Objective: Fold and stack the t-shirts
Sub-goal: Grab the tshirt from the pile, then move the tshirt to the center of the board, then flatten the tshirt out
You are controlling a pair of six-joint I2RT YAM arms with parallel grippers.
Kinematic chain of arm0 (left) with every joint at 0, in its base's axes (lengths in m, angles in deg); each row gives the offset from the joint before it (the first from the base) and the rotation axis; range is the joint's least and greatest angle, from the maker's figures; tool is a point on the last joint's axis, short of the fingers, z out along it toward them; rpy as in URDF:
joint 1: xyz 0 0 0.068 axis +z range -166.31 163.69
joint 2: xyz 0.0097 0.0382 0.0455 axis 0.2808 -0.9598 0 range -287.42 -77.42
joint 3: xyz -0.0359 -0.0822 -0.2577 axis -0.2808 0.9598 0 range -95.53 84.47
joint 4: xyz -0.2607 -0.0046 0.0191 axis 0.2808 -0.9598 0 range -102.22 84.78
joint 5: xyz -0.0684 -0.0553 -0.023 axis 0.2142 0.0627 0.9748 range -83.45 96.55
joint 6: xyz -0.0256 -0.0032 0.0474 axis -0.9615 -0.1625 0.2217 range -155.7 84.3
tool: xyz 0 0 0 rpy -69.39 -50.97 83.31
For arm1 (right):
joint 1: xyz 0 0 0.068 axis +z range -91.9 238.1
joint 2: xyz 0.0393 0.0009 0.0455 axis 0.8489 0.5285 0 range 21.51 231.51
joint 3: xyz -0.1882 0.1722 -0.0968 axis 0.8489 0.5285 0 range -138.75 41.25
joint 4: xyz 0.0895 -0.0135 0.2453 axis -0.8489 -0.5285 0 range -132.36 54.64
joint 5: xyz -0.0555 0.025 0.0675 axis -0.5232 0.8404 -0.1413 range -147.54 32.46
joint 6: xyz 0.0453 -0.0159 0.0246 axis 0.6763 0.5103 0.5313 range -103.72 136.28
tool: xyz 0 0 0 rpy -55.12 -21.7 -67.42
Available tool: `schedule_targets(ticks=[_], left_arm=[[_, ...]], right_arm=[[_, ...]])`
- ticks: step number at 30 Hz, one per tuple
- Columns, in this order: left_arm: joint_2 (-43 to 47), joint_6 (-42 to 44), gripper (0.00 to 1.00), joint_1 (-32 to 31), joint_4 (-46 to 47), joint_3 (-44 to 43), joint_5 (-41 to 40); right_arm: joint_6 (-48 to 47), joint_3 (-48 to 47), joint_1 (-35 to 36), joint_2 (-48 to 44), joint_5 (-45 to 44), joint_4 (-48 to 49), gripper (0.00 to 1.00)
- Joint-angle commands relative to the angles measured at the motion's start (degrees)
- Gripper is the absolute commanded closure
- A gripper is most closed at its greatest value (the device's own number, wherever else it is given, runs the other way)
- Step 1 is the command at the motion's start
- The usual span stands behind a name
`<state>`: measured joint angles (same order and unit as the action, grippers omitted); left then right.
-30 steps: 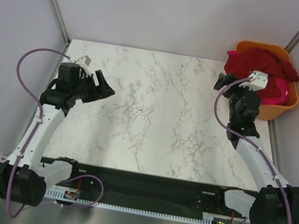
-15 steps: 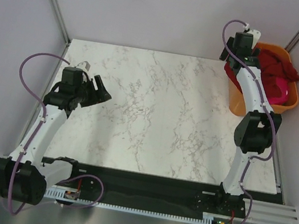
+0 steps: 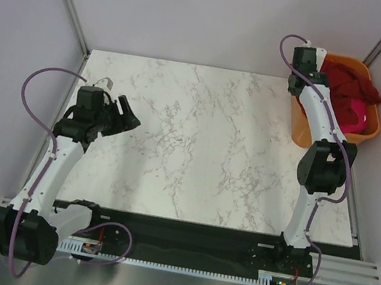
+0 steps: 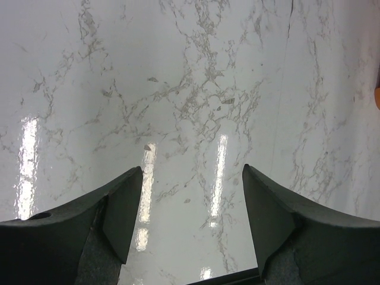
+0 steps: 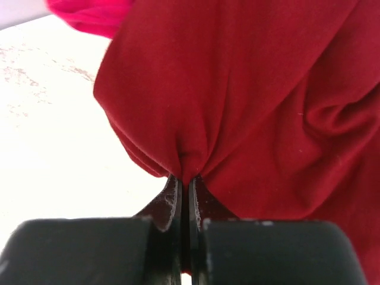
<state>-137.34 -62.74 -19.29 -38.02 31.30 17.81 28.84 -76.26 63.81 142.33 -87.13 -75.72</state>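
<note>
The dark crimson t-shirt [image 3: 349,78] lies bunched in the orange tub [image 3: 369,131] at the back right, with the magenta pink t-shirt [image 3: 357,116] under it. My right gripper [image 3: 313,64] is at the tub's left rim. In the right wrist view it [image 5: 185,179] is shut on a pinched fold of the crimson t-shirt [image 5: 255,101], and a bit of the pink t-shirt [image 5: 89,15] shows at the top left. My left gripper [image 3: 130,113] hovers over the table's left side. In the left wrist view it [image 4: 193,172] is open and empty.
The white marble table [image 3: 206,138] fills the middle, also in the left wrist view [image 4: 190,89]. The tub stands on the table's back right corner. Grey walls close in at the left, back and right. A black rail [image 3: 189,234] runs along the near edge.
My right arm has straightened and risen, carrying its gripper up and back to the tub's left rim. The left arm has barely moved.
</note>
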Motion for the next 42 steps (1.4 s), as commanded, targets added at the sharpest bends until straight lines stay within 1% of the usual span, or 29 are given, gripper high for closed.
schedule_targets(ticks=[1, 3, 6, 8, 10, 11, 12, 13, 14, 15, 16, 18, 19, 20, 23, 26, 27, 28, 29, 30, 31, 33, 34, 35, 37, 38, 40, 41, 42], left_arm=[[1.91, 0.68, 0.24, 0.00, 1.16, 0.08, -1.69], [2.17, 0.59, 0.24, 0.00, 1.16, 0.34, -1.86], [2.53, 0.59, 0.24, 0.00, 1.16, 0.34, -2.13], [2.97, 0.51, 0.25, 0.00, 1.16, 0.52, -2.30], [3.41, 0.59, 0.25, 0.00, 1.07, 0.70, -2.57], [3.67, 0.51, 0.25, 0.00, 1.15, 0.78, -3.00], [3.84, 0.51, 0.25, 0.00, 1.16, 0.70, -3.18], [4.11, 0.50, 0.25, 0.00, 1.16, 0.52, -3.79], [4.28, 0.50, 0.25, 0.08, 1.16, 0.52, -4.14], [4.46, 0.59, 0.25, 0.08, 1.16, 0.52, -4.41], [4.64, 0.68, 0.25, 0.08, 1.24, 0.43, -4.59], [4.73, 0.68, 0.25, 0.26, 1.16, 0.52, -4.85], [4.73, 0.77, 0.25, 0.26, 1.16, 0.61, -4.94], [4.73, 0.68, 0.25, 0.26, 1.24, 0.70, -5.03], [4.81, 0.68, 0.25, 0.26, 0.89, 0.61, -5.90], [5.16, 0.68, 0.25, 0.26, 0.54, 0.61, -7.04], [5.34, 0.68, 0.25, 0.26, 0.63, 0.61, -7.31], [5.34, 0.59, 0.25, 0.35, 0.54, 0.61, -7.83], [5.25, 0.59, 0.25, 0.26, 0.54, 0.61, -8.27], [5.08, 0.59, 0.25, 0.26, 0.54, 0.61, -8.63], [4.47, 0.51, 0.25, 0.26, 0.37, 0.43, -9.24], [3.41, 0.42, 0.25, 0.26, -0.16, -0.44, -9.42], [2.19, 0.94, 0.25, 0.26, -0.25, -0.88, -9.68], [1.57, 0.94, 0.25, 0.26, -0.42, -1.32, -9.69], [-0.79, 0.94, 0.25, 0.35, -0.43, -2.81, -9.69], [-1.51, 0.94, 0.25, 0.43, -0.43, -3.43, -9.69], [-2.65, 0.94, 0.25, 0.70, -0.43, -3.87, -9.69], [-3.18, 0.94, 0.25, 0.79, -0.43, -3.79, -9.69], [-3.45, 1.73, 0.26, 0.79, -2.25, -3.35, -9.60]], right_arm=[[-0.86, -3.06, 2.45, -3.65, -2.14, -2.44, 1.00], [-2.70, -5.43, 4.38, -5.40, -4.59, -2.71, 0.99], [-3.77, -9.03, 6.32, -8.47, -6.62, -3.50, 0.95], [-4.20, -11.41, 7.64, -10.24, -5.58, -3.59, 1.00], [-6.39, -13.26, 12.19, -12.70, -2.34, -3.67, 1.00], [-7.71, -15.62, 14.82, -13.75, 1.25, -4.11, 1.00], [-10.68, -16.68, 22.42, -14.20, 2.50, -4.20, 1.00], [-12.80, -17.48, 27.20, -14.55, 3.99, -4.38, 1.00], [-15.69, -17.40, 37.60, -15.08, 4.79, -4.20, 0.93], [-17.37, -17.05, 42.40, -15.08, 3.06, -4.29, 0.56], [-18.61, -16.18, 46.54, -15.08, 0.52, -4.20, 0.03], [-15.83, -11.44, 51.74, -15.86, -5.73, -4.12, 0.02], [-10.07, -9.25, 51.42, -16.39, -7.66, -4.11, 0.02], [-7.14, -3.13, 50.54, -18.58, -8.29, -3.07, 0.02], [0.24, 7.70, 42.83, -22.27, -6.63, -0.52, 0.02], [5.17, 12.29, 38.42, -23.86, -4.44, -0.42, 0.02], [6.15, 13.18, 35.36, -24.22, -3.13, 0.01, 0.02], [6.95, 14.23, 34.02, -24.48, -1.55, 0.63, 0.02], [7.56, 16.50, 32.01, -24.66, 1.86, 2.20, 0.02], [8.09, 17.75, 31.29, -24.49, 3.38, 3.26, 0.02], [8.18, 19.24, 30.94, -23.88, 7.22, 3.88, 0.02], [9.06, 19.95, 30.58, -19.76, 11.72, 3.71, 0.03], [9.93, 20.30, 30.58, -17.91, 17.48, 3.27, 0.07], [10.90, 20.83, 30.67, -14.07, 20.41, 2.49, 0.14], [13.36, 22.93, 30.93, -10.62, 27.43, 2.65, 0.18], [13.63, 23.73, 31.54, -7.90, 28.60, 3.70, 0.22], [13.64, 26.00, 32.42, -5.60, 30.89, 6.76, 0.23], [13.20, 26.80, 33.12, -5.24, 32.47, 8.44, 0.27], [12.50, 27.33, 33.57, -4.80, 34.40, 9.93, 0.28]])
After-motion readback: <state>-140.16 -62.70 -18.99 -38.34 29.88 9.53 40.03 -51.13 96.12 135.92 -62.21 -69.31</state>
